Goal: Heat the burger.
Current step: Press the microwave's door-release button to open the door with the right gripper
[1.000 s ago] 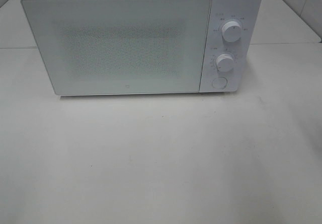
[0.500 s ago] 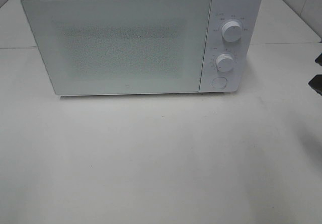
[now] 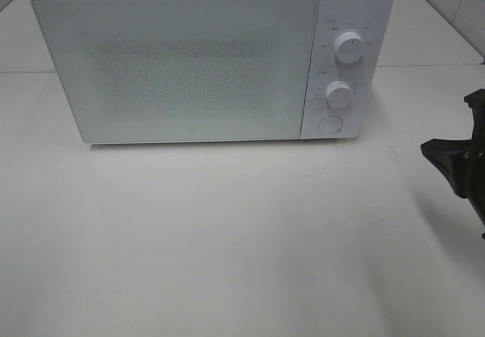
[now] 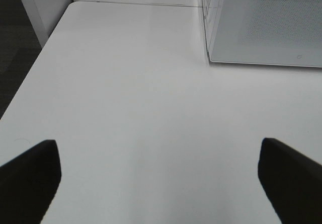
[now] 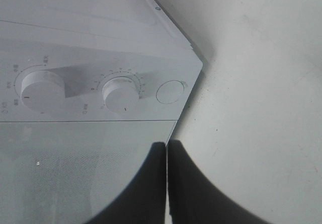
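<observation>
The burger is not in any view. A white microwave (image 3: 189, 64) stands at the back of the table with its door shut; it also shows in the left wrist view (image 4: 266, 27) and the right wrist view (image 5: 90, 38). My right gripper (image 3: 427, 148) comes in from the right edge, level with the microwave's lower right corner and apart from it. In its wrist view the right gripper (image 5: 166, 144) is shut and empty, pointing toward the control panel. My left gripper (image 4: 157, 143) is open and empty over bare table left of the microwave.
The control panel has an upper knob (image 3: 348, 47), a lower knob (image 3: 339, 95) and a round button (image 3: 329, 124). The white table (image 3: 227, 238) stretches in front of the microwave. Its left edge (image 4: 30, 78) drops to dark floor.
My right gripper has come into the exterior view from the right edge and moved left toward the microwave. The microwave has not moved.
</observation>
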